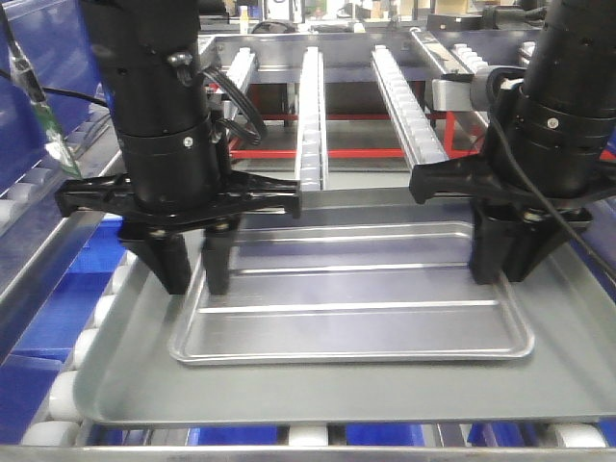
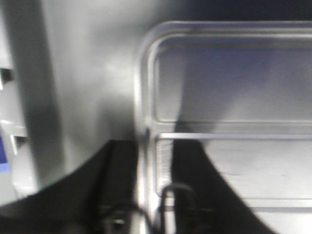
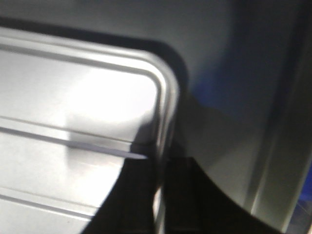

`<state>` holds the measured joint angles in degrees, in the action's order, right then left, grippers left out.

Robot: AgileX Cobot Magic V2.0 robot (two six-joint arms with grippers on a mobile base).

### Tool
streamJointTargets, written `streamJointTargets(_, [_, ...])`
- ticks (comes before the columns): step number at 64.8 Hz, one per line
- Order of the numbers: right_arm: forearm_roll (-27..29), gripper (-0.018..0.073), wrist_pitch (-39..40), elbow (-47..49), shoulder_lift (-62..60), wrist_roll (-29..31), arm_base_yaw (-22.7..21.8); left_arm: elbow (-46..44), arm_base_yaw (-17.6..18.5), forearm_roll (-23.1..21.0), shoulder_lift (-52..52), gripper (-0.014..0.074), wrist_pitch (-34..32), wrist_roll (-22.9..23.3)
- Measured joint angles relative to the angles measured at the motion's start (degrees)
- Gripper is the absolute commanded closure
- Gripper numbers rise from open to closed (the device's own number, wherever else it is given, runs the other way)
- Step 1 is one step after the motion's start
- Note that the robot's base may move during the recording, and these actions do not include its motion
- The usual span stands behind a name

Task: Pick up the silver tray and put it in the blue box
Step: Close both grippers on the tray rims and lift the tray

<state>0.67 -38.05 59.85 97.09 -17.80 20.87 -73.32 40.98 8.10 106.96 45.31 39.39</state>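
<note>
The silver tray (image 1: 356, 289), shiny with two long ribs, lies flat inside a larger dull grey tray (image 1: 318, 390) on the roller conveyor. My left gripper (image 1: 195, 274) straddles the silver tray's left rim (image 2: 144, 112), one finger outside and one inside. A narrow gap still shows beside the inner finger, so it is open. My right gripper (image 1: 503, 268) has its fingers pressed close on the tray's right rim (image 3: 163, 126), shut on it. Blue plastic (image 1: 53, 313) shows below the rollers at the left; I cannot tell whether it is the blue box.
White conveyor rollers (image 1: 69, 390) line the left side and the front edge. Three roller rails (image 1: 311, 115) run away behind the trays over a red frame. More blue plastic (image 1: 24, 115) stands at the far left, with a cable hanging in front of it.
</note>
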Motion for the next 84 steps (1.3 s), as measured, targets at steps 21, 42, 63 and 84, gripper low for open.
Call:
streamJointTargets(21, [-0.02, 0.0502, -1.45, 0.37, -0.2, -0.33, 0.0, -0.32, 0.0, 0.02, 0.0, 0.0693, 0.68, 0.55])
streamJointTargets(42, [-0.13, 0.0502, -7.87, 3.79, -8.42, -0.34, 0.0, -4.14, 0.11, 0.26, -8.35, 0.0693, 6.99, 0.55])
streamJointTargets(63, [-1.85, 0.0502, -15.07, 4.36, -21.59, -2.13, 0.0, -7.36, 5.49, 2.54, -18.23, 0.0693, 14.15, 1.62])
streamJointTargets(84, [-1.96, 0.0502, -22.08, 4.36, -29.53, -2.95, 0.14, -9.28, 14.08, 7.03, -20.69, 0.0693, 21.09, 7.87])
